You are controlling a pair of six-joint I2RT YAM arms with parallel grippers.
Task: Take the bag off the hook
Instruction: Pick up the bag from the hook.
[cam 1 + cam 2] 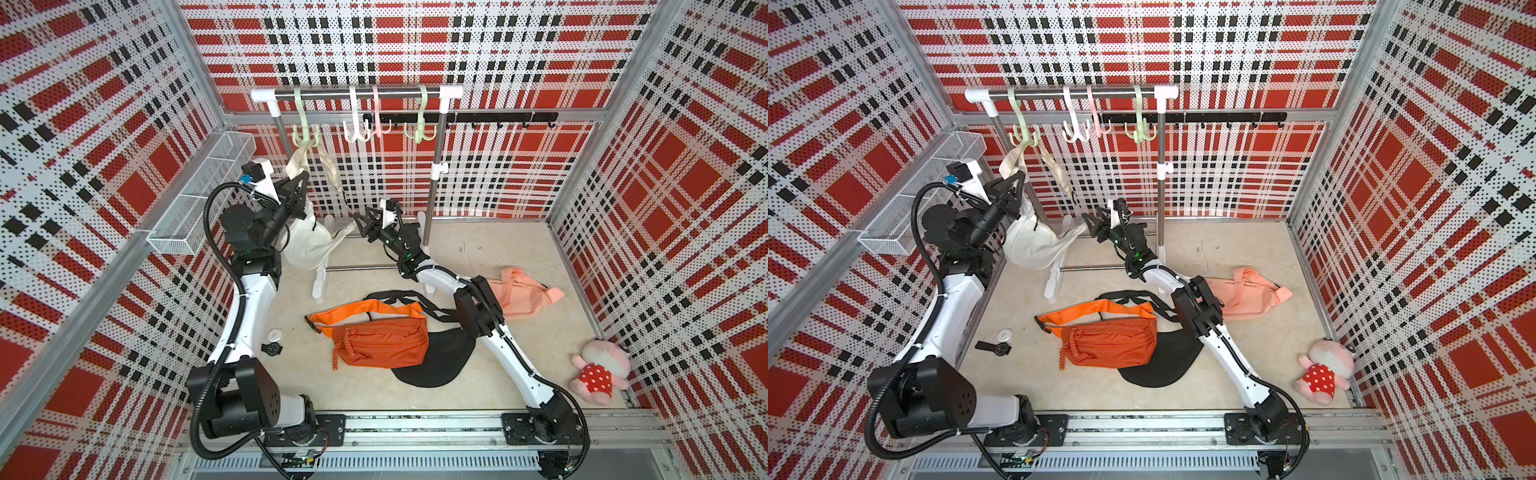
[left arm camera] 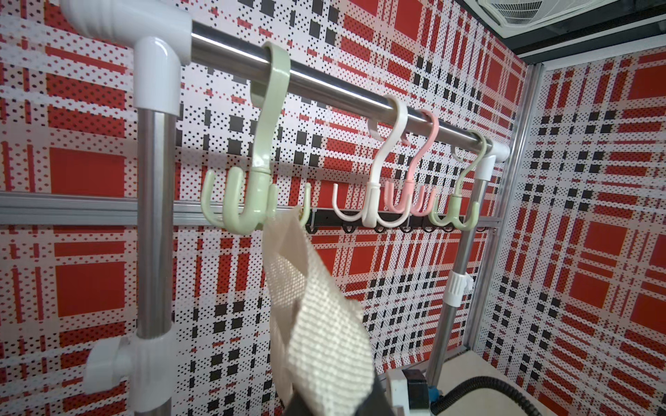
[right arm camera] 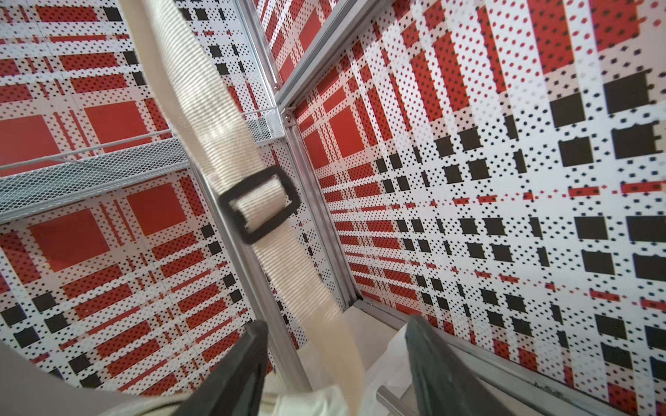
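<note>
Fingers [image 3: 234, 371] of our right gripper [image 3: 335, 360] stand apart, with the strap [image 3: 201, 108] passing between them unclamped. Our left gripper [image 1: 302, 178] is closed on that strap below the green hook [image 2: 265, 144], probably to lift the loop. The white bag [image 1: 307, 245] hangs from this hook at the end of the rail [image 2: 324, 84]. We judge the loop must rise over the upturned prong. The rack post [image 2: 155, 252] crowds one side, while the white hook [image 2: 382, 173] sits well apart.

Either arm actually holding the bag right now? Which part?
The left gripper is shut on the strap of the cream bag, below the green hook. The right gripper is open; the strap runs between its fingers, ungripped.
</note>
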